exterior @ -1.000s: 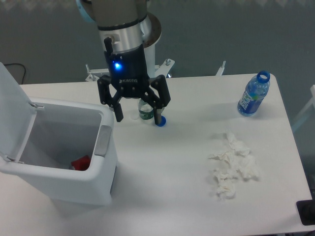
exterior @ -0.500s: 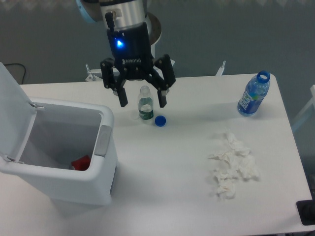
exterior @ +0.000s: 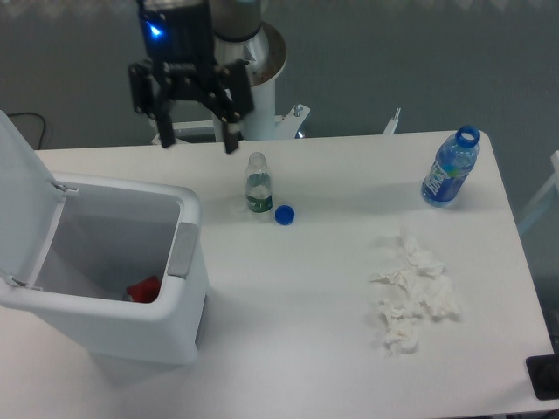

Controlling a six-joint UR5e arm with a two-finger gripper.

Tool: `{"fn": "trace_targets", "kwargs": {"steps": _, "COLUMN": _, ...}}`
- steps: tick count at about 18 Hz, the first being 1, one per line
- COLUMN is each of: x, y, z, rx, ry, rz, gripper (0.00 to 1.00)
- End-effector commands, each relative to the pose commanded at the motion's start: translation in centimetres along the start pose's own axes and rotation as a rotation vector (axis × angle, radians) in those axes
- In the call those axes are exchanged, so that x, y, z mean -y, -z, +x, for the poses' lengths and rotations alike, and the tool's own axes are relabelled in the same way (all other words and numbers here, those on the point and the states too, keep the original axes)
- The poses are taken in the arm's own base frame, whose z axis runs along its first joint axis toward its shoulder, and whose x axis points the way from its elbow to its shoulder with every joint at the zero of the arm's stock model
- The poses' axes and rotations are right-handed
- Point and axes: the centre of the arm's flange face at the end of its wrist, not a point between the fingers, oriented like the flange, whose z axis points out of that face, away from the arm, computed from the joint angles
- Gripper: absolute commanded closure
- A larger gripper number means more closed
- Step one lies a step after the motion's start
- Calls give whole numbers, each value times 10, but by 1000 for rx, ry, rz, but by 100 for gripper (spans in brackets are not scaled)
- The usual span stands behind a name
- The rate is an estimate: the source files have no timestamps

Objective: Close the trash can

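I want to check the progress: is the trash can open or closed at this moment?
Open. The trash can has its lid raised at the left side, and the inside is visible with a red item at the bottom. The open gripper touches nothing.

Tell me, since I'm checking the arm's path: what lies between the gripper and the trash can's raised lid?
Nothing: in the fixed camera view only bare table shows between the open gripper and the trash can lid.

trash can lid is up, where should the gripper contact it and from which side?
Hedged: contact the lid near its free top edge, coming from its outer face at the far left of the trash can. It stands nearly upright, hinged along the left rim, so pushing right and down should swing it shut. The gripper hangs open and empty above the table's back edge.
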Motion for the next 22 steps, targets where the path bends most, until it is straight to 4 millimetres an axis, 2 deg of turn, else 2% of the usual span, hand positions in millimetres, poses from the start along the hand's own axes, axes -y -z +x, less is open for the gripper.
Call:
{"fn": "trace_targets", "kwargs": {"steps": 1, "x": 1, "y": 6, "z": 13, "rx": -29, "ry": 10, "rz": 11, "gripper": 0}}
{"fn": "trace_targets", "kwargs": {"steps": 10, "x": 23, "y": 33, "z": 80, "rx": -202, "ry": 28, "rz": 124, "gripper": 0}}
{"fn": "trace_targets", "kwargs": {"steps": 13, "x": 30, "y": 28, "z": 92, "rx": -224, "ry": 32, "rz": 120, "gripper": 0}}
{"fn": "trace_targets", "kwargs": {"steps": 15, "x": 36, "y": 25, "z": 111, "rx": -251, "ry": 24, "rz": 115, "gripper": 0}}
{"fn": "trace_targets", "kwargs": {"steps": 16, "x": 41, "y": 29, "z": 112, "rx": -249, "ry": 19, "rz": 140, "gripper": 0}}
{"fn": "trace_targets", "kwargs": {"steps": 22, "x": 91, "y": -5, "z": 143, "rx": -300, "ry": -57, "rz": 166, "gripper": 0}}
